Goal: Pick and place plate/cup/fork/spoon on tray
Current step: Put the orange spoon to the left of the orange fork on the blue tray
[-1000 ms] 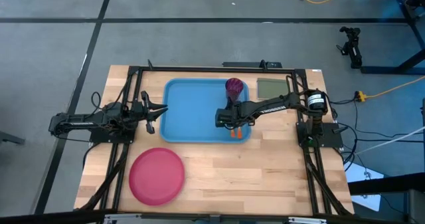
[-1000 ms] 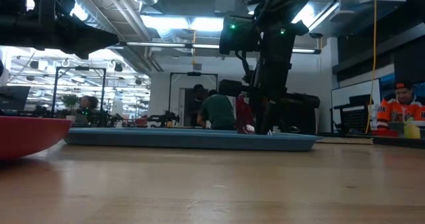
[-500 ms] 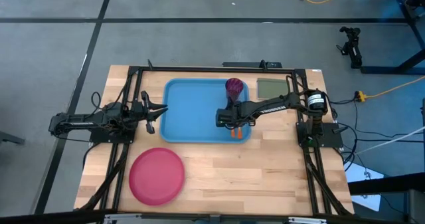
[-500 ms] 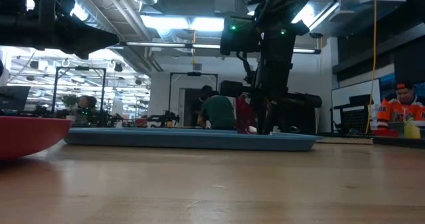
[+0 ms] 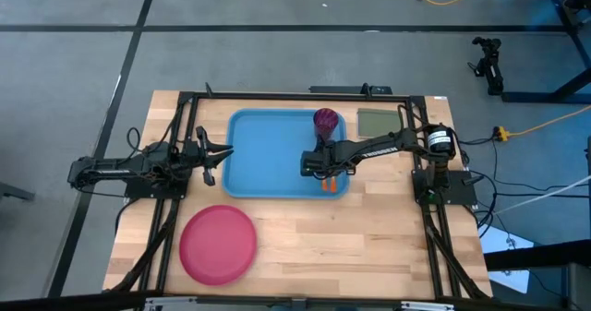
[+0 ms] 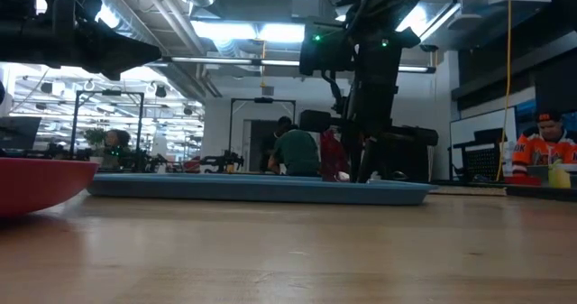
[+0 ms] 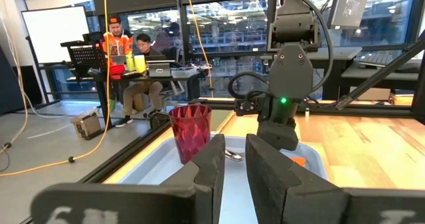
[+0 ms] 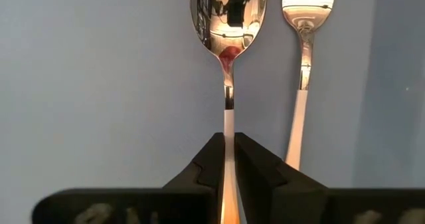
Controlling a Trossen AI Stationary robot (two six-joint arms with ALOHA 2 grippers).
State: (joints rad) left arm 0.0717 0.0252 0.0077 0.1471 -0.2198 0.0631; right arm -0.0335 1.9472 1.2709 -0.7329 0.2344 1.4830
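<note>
The light-blue tray (image 5: pixel 268 154) lies mid-table. The maroon cup (image 5: pixel 325 120) stands upright in its far right corner and also shows in the left wrist view (image 7: pixel 190 131). My right gripper (image 5: pixel 312 163) is over the tray's right part, shut on the spoon (image 8: pixel 228 24). The fork (image 8: pixel 304 24) lies on the tray beside the spoon, parallel to it. The pink-red plate (image 5: pixel 218 245) rests on the table near the front left. My left gripper (image 5: pixel 211 159) waits left of the tray, fingers close together and empty. My right gripper pinches the spoon's handle (image 8: pixel 228 121) between its two fingers, below the neck of the bowl. The fingers come from above, pointing down at the tray. The bowl points away from the gripper, over the tray floor. I cannot tell whether the spoon is lifted.
An olive-green square pad (image 5: pixel 376 123) lies right of the tray at the far edge. Bare wood table (image 5: pixel 369 246) stretches along the front right. People sit in the room beyond the table.
</note>
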